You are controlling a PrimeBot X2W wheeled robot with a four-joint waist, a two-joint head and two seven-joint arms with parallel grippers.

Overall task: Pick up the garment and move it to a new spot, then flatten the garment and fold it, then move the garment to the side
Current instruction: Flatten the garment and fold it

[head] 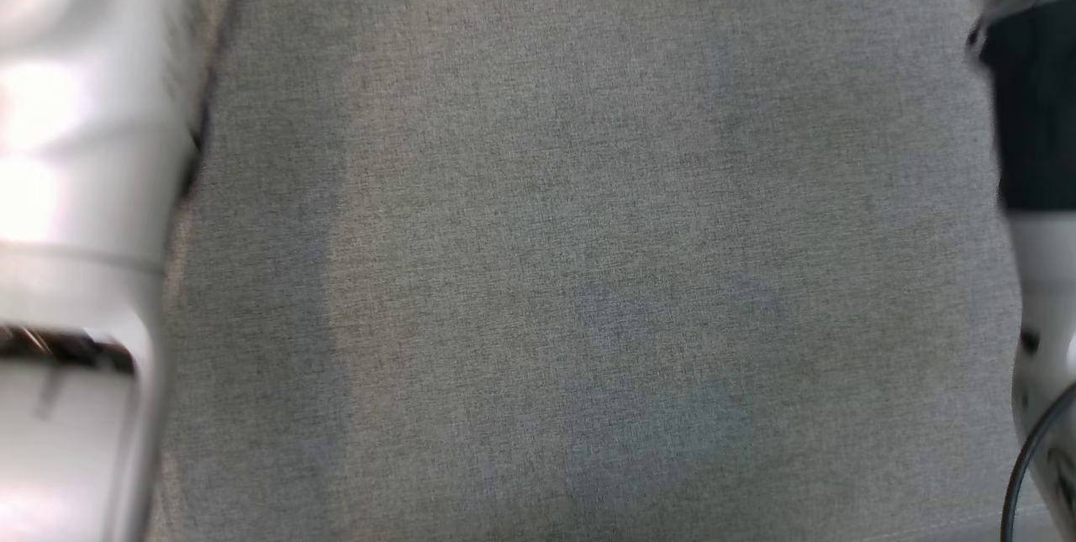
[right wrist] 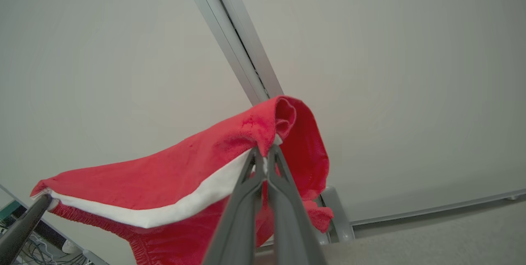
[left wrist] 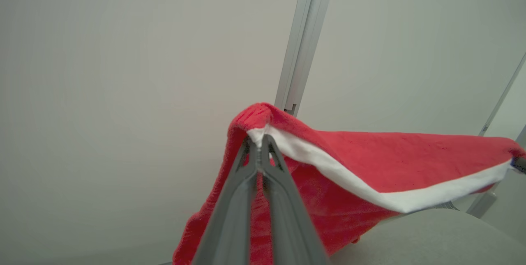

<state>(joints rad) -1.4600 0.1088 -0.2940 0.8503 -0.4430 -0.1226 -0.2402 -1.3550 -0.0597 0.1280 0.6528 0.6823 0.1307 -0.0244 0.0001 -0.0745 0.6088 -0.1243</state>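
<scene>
Above the grey cloth-covered surface [head: 538, 273], the red garment [left wrist: 390, 154] hangs in the air, stretched between the two grippers with a pale wall [left wrist: 102, 72] behind it. The left gripper [left wrist: 259, 144] has its two dark fingers pressed together on one end of the garment's white band [left wrist: 370, 187], right where the red cloth bunches over the fingertips. The right gripper [right wrist: 265, 154] is likewise pinched tight on the other end of that band, with a fold of red cloth curling over its tips. Between the two grips the band runs in a shallow sag, and the rest of the red cloth drops loosely below it. Its lower part hangs close to the edge of the grey surface. I cannot tell whether it touches there.

A pale metal rail [left wrist: 302, 39] runs up the wall just behind the raised cloth. From the head view the grey surface lies flat and bare in the middle, with the pale left forearm [head: 76, 189] along its left edge and the dark-and-white right arm [head: 1038, 147] along its right edge, both blurred.
</scene>
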